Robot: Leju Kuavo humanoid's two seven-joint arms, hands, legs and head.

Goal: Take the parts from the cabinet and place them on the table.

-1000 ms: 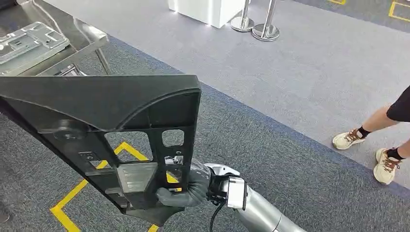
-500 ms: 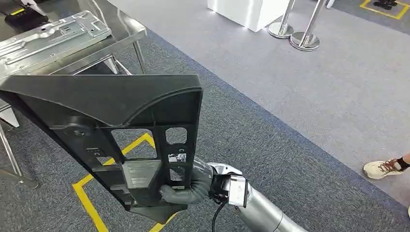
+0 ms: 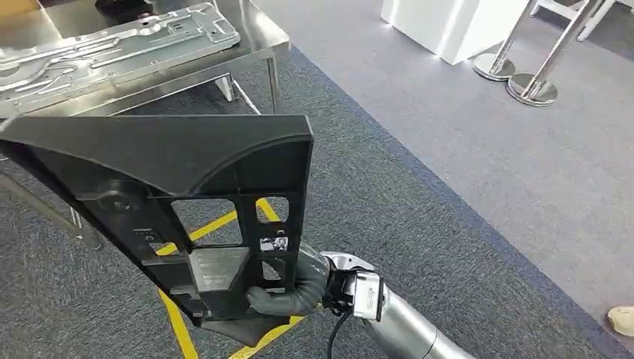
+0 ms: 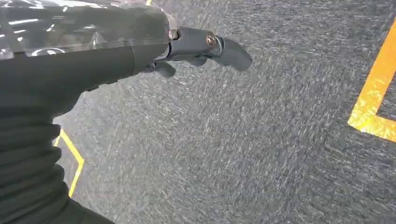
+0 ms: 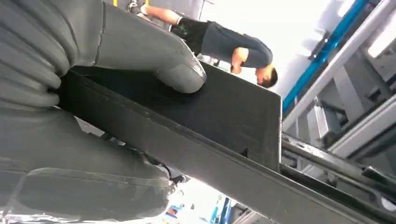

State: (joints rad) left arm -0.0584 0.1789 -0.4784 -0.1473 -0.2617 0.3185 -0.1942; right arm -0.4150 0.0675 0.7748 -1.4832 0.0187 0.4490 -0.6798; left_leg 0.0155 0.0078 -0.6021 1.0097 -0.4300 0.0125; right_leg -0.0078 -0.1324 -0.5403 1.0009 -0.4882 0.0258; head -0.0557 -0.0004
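Observation:
A large black plastic panel (image 3: 172, 194) with cut-outs stands upright in front of me in the head view. My right hand (image 3: 288, 288) grips its lower edge, thumb and fingers wrapped around the frame. In the right wrist view the thumb (image 5: 154, 51) presses on the black panel (image 5: 224, 116). A steel table (image 3: 254, 41) stands at the upper left, with a flat silver metal part (image 3: 112, 48) lying on it. My left hand (image 4: 196, 46) hangs over grey carpet with its fingers extended and nothing in them.
Yellow floor tape (image 3: 179, 329) marks the dark carpet below the panel. A white plinth (image 3: 448, 22) and chrome stanchion bases (image 3: 532, 88) stand at the upper right. A person's shoe (image 3: 622, 320) shows at the right edge; a person (image 5: 219, 44) stands behind the panel in the right wrist view.
The camera has swung left: the steel table with the silver part has come further into view, and the person's feet have slid out at the right. My right hand's grip on the panel is unchanged.

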